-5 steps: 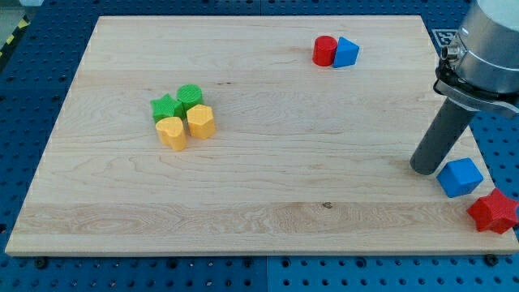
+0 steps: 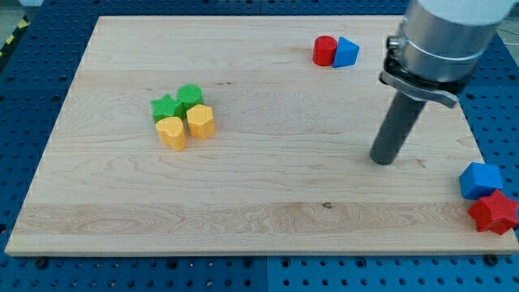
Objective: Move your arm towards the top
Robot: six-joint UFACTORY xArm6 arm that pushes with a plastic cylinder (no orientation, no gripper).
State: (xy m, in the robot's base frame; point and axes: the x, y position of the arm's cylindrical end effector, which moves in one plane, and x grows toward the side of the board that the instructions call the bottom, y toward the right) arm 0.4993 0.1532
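My tip (image 2: 381, 160) rests on the wooden board (image 2: 259, 219) in its right half, touching no block. A red cylinder (image 2: 325, 50) and a blue block (image 2: 346, 52) sit side by side near the view's top, above and left of the tip. A green star (image 2: 165, 108), a green cylinder (image 2: 190, 97) and two yellow blocks (image 2: 171, 132) (image 2: 200, 121) cluster at the view's left. A blue cube (image 2: 480, 180) and a red star (image 2: 493, 212) lie at the board's lower right edge, right of the tip.
The board lies on a blue perforated table (image 2: 32, 73). The arm's grey body (image 2: 442, 40) hangs over the board's upper right.
My tip has moved left and slightly up, away from the blue cube. The blue cube now sits a little further right, close above the red star.
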